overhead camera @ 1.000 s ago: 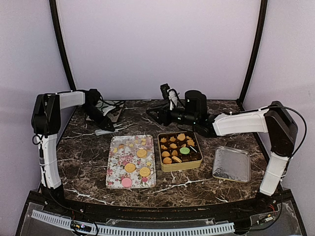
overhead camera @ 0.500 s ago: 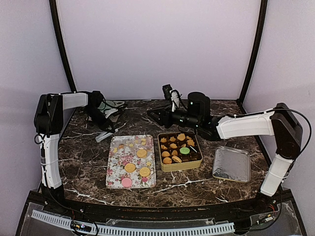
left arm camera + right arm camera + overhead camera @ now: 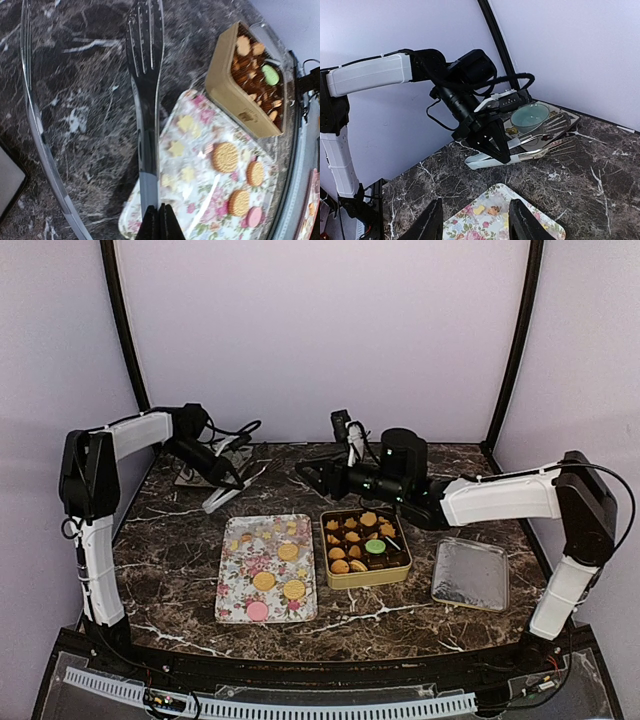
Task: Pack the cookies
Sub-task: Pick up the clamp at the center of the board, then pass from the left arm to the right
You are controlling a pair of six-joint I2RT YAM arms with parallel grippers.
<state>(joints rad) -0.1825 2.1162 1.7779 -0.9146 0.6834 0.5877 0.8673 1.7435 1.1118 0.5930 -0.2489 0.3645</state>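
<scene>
Several round golden cookies (image 3: 288, 552) and a pink one lie on the flower-patterned tray (image 3: 222, 580); the left wrist view shows these cookies (image 3: 225, 157) too. More sit in the gold tin (image 3: 365, 578). My left gripper (image 3: 225, 480) is shut on one arm of the metal tongs (image 3: 235, 492), which hang above the table behind the tray. In its wrist view the pinched arm of the tongs (image 3: 145, 75) ends in fork-like tines past the gripper (image 3: 160, 220). My right gripper (image 3: 310, 475) is open and holds nothing. It hovers behind the tin, pointing left, with its fingers apart (image 3: 476, 205).
A clear tin lid (image 3: 470, 573) lies right of the tin. A small patterned mat with a pale green bowl (image 3: 530, 116) sits at the back left corner. Black frame posts stand at both back corners.
My left gripper has shut on the tongs and raised them off the table, swinging them back and to the right. The right arm has barely moved.
</scene>
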